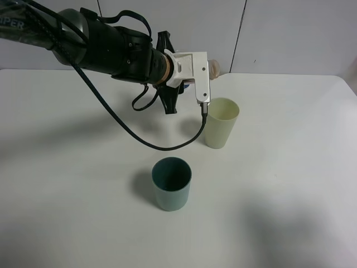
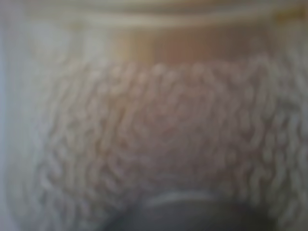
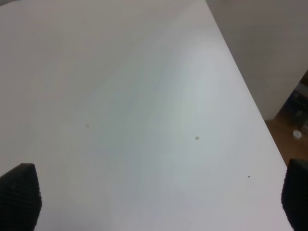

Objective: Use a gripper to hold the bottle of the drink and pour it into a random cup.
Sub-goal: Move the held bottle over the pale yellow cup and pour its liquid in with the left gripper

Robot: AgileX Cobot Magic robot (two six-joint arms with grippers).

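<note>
Firstly, the left gripper is pressed together on the bottle of the drink. Only the bottle's open mouth shows past the white claw, in the upper middle of the exterior high frame. The bottle lies almost horizontal with its mouth pointing right, higher in the frame than the rim of the cup, the pale yellow-green one. Whether drink is flowing I cannot tell.

The black left arm enters from the upper left corner and stretches toward the centre. A black cable hangs from it in a loop over the table and ends at the claw, just beside the cup's rim. A shorter dark teal cup stands in the lower middle, well apart from the pale one.

The left wrist view is only a blur of pale pinkish texture with a brown band, too near to read. The right wrist view shows the right gripper spread wide, its black fingertips far apart over the white table. It also shows the table's edge with floor beyond. The exterior view does not show this gripper.
</note>
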